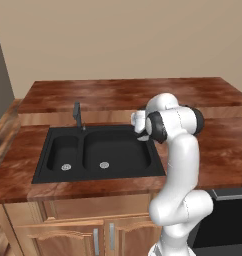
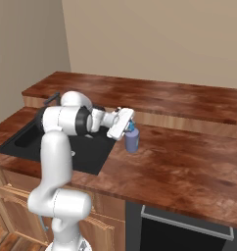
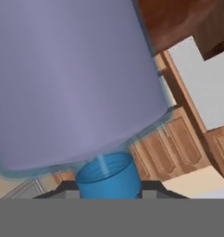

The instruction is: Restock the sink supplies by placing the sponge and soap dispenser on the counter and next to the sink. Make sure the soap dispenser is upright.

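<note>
A glossy reddish-brown wood-grain bench (image 2: 189, 162) with a raised back ledge stands against plain beige walls, with the black 2-basin sink (image 1: 100, 150) set in it. The soap dispenser (image 2: 132, 140) stands upright on the bench just right of the sink, its blue cap clamped in the closed gripper (image 2: 129, 126). No writing is readable.

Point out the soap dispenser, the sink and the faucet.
soap dispenser (image 2: 132, 141), right base view, its pale purple body.
sink (image 1: 118, 150), left base view, floor of the larger basin.
faucet (image 1: 77, 114), left base view, its upright stem.
</note>
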